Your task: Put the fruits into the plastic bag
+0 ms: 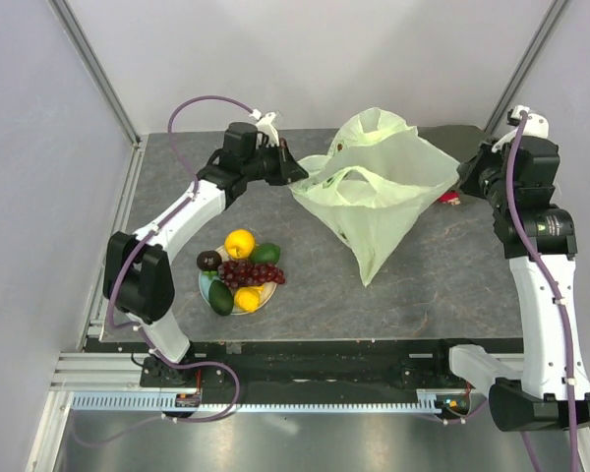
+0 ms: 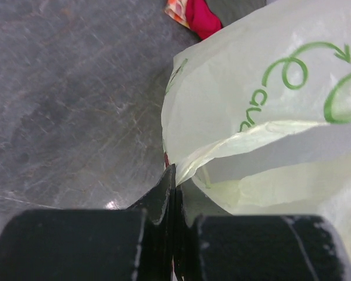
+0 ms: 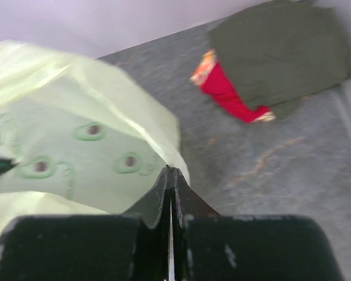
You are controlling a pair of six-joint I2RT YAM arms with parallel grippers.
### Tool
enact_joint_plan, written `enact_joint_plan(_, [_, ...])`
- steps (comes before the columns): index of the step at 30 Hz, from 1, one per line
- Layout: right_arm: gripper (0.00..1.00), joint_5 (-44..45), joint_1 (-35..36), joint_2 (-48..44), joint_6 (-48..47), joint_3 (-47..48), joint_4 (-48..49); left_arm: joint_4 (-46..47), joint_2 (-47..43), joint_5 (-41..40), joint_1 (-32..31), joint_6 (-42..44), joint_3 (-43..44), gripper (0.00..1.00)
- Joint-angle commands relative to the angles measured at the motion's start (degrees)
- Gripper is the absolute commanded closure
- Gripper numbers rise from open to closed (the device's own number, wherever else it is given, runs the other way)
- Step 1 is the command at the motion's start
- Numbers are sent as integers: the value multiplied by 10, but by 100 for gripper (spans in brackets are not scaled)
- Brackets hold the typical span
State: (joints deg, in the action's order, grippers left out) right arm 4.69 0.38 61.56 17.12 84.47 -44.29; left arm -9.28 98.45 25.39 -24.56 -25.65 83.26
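Observation:
The pale green plastic bag (image 1: 379, 187) is held up off the table between both arms, its mouth spread. My left gripper (image 1: 301, 174) is shut on the bag's left edge (image 2: 190, 165), and the film comes out from between its fingertips (image 2: 168, 178). My right gripper (image 1: 461, 178) is shut on the bag's right edge (image 3: 174, 164). The fruits lie on a pale plate (image 1: 266, 298) in front of the left arm: orange (image 1: 240, 242), lemon (image 1: 248, 298), dark red grapes (image 1: 249, 273), two green avocados (image 1: 265, 253) (image 1: 220, 295), and a dark round fruit (image 1: 208, 261).
A dark green and red cloth (image 3: 281, 52) lies on the table at the back right, behind the bag; its red corner (image 2: 199, 16) shows past the bag. Grey walls close the table's far and side edges.

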Motion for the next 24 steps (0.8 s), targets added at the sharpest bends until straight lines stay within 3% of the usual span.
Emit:
enact_joint_plan(1, [100,-184,-2,-28,56,-49,84,84,-27,62,-8,-39,-26,75])
enact_joint_plan(4, [100,-209,5,-40,113,-94,138,111,-29,75,-8,-55,-30,38])
enact_joint_plan(7, [100,-181,19,-47,115,-113,143,118,-46,63,-7,-53,-34,23])
enact_joint_plan(13, [100,-162,22,-47,125,-122,143,132,-108,49,-6,-27,-49,11])
enact_joint_plan(19, [100,-151,30,-43,156,-137,169,109,-183,26,-6,-11,-90,8])
enact_joint_plan(24, [100,-141,36,-41,157,-137,171,34,-274,-112,-5,11,-151,1])
